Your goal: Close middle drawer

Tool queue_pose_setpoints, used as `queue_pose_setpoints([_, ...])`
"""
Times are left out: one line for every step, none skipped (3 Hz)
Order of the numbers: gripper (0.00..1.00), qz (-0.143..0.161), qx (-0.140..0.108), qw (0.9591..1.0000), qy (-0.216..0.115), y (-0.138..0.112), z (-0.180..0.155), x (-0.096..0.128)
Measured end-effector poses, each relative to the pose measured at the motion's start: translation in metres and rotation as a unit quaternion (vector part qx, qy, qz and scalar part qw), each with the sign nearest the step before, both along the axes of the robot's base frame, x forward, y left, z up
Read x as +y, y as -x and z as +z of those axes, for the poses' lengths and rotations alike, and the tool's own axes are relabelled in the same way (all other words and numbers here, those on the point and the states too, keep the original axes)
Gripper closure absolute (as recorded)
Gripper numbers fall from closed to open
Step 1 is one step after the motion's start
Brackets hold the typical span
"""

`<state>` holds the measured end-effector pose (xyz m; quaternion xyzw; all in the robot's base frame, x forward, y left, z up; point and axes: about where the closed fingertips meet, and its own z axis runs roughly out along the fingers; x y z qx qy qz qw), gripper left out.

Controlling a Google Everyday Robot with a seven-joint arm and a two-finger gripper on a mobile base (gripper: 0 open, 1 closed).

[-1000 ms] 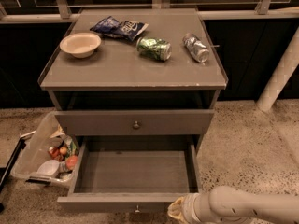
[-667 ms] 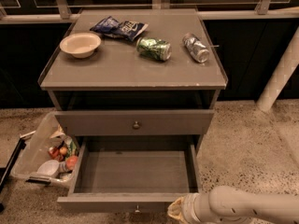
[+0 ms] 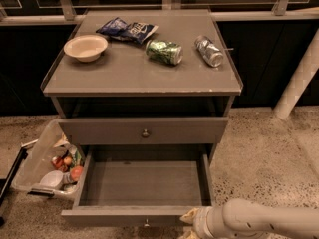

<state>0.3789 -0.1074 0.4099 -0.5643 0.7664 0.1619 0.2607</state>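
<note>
Claw [image 3: 191, 219], whose opening I cannot tell, sits at the bottom of the frame by the right end of the pulled-out middle drawer [image 3: 144, 183], so I'd push its front squarely toward the bench [image 3: 134, 78], keeping pressure level to avoid skewing.

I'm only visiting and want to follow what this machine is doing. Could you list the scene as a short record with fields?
middle drawer: pulled out, nothing inside
upper drawer: just above it, round knob on its front
gripper: bottom right, at the right end of the middle drawer's front; contact unclear
cabinet top: bowl, blue snack bag, green can, silver can; both cans on their sides
floor, left: clear bin holding food
</note>
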Motion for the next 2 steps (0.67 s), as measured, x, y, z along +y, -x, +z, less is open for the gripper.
queue_pose_setpoints([0.0,0.005,-0.02,0.9998,0.004,-0.0057,0.004,0.0018])
queue_pose_setpoints([0.18,0.005,-0.02,0.9998,0.004,-0.0034,0.004,0.0021])
